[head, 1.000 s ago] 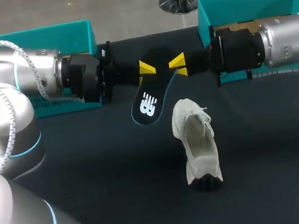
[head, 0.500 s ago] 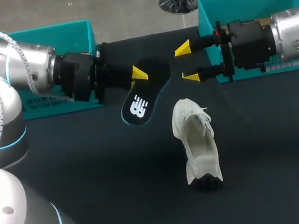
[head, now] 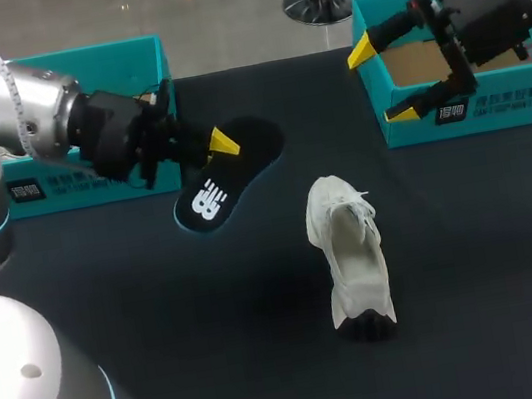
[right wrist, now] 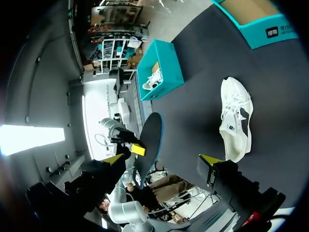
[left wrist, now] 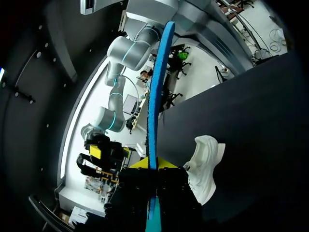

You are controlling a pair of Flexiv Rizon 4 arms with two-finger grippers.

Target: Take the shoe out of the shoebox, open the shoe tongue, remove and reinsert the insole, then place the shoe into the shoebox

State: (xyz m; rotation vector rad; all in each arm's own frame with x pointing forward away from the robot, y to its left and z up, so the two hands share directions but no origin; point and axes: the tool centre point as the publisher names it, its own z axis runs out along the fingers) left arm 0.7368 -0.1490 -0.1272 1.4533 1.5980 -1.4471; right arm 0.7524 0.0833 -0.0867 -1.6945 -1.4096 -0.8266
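Note:
The black insole (head: pixel 211 186) with a white logo hangs over the table's back left, and my left gripper (head: pixel 220 146) is shut on the middle of its long edge. In the left wrist view the insole (left wrist: pixel 155 96) shows edge-on, a blue strip rising from between the yellow tips of my left gripper (left wrist: pixel 153 165). The white shoe (head: pixel 351 247) stands upright on the dark table, mid-right, also seen beside the left gripper (left wrist: pixel 206 166). My right gripper (head: pixel 379 82) is wide open and holds nothing, over the near-left corner of the right shoebox (head: pixel 475 111). From the right wrist, the gripper (right wrist: pixel 161 159) faces the insole (right wrist: pixel 149 142) and shoe (right wrist: pixel 236 118).
A second teal box (head: pixel 72 63) stands at the back left behind my left arm; the right wrist view shows a white shoe (right wrist: pixel 152 82) inside that box (right wrist: pixel 159 70). The dark table (head: pixel 219 349) stretches in front of the shoe.
My right gripper let go of the insole, opened wide and drew back right to the shoebox. My left arm carried the insole left and lower.

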